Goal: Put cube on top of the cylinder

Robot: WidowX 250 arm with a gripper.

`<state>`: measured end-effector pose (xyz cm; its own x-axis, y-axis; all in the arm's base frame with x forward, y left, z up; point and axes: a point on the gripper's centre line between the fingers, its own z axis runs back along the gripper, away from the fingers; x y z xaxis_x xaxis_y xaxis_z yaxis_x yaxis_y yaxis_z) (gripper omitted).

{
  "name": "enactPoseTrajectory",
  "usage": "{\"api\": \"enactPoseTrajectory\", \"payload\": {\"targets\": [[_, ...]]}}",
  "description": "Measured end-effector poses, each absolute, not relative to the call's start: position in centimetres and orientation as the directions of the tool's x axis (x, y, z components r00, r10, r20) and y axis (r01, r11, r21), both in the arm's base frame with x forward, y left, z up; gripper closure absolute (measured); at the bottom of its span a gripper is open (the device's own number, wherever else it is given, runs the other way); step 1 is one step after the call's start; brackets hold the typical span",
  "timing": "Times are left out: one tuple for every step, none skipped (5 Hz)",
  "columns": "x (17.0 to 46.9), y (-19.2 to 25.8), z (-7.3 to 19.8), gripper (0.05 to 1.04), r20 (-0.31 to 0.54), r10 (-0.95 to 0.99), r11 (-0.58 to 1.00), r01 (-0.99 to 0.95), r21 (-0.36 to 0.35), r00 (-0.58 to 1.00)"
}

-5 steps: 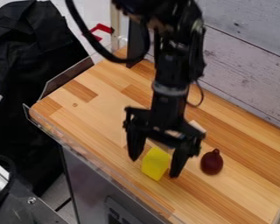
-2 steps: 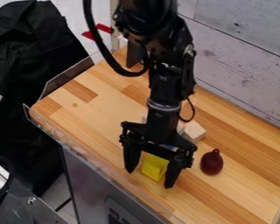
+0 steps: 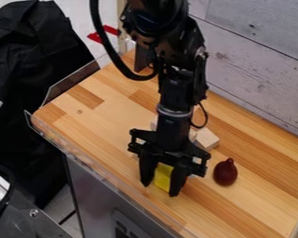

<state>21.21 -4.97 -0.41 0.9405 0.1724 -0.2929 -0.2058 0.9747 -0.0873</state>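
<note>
With gripper [image 3: 159, 190] pointing down over table [image 3: 108, 132], apparently clasping yellow cube [image 3: 163, 177] between its fingers [image 3: 147, 171], low at the wood, though partly covering it and so leaving full contact hard to confirm. Probably being at the grasping step, with stacking still to do. Calling next for a firm squeeze, a straight lift, then centring above the cylinder and lowering gently before letting go. Needing care around pale block [image 3: 206, 139] just behind and dark red bulb [image 3: 225, 173] at the right of the view. Entering from the top edge with arm [image 3: 176, 88], hanging nearly upright above the cube.
</note>
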Motion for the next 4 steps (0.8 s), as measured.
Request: {"api": "enactPoseTrajectory", "payload": {"targets": [[21.2,-5.0,-0.4,0.537,-0.293,0.174,0.974,-0.207,-0.087,0.940],[21.3,-4.6,1.1,0.537,-0.263,0.198,0.973,-0.222,-0.061,0.944],[21.8,-4.6,5.3,0.537,-0.145,0.188,0.979,-0.198,-0.057,0.971],[23.0,-4.8,9.0,0.537,-0.059,0.157,0.985,-0.161,-0.062,0.986]]}}
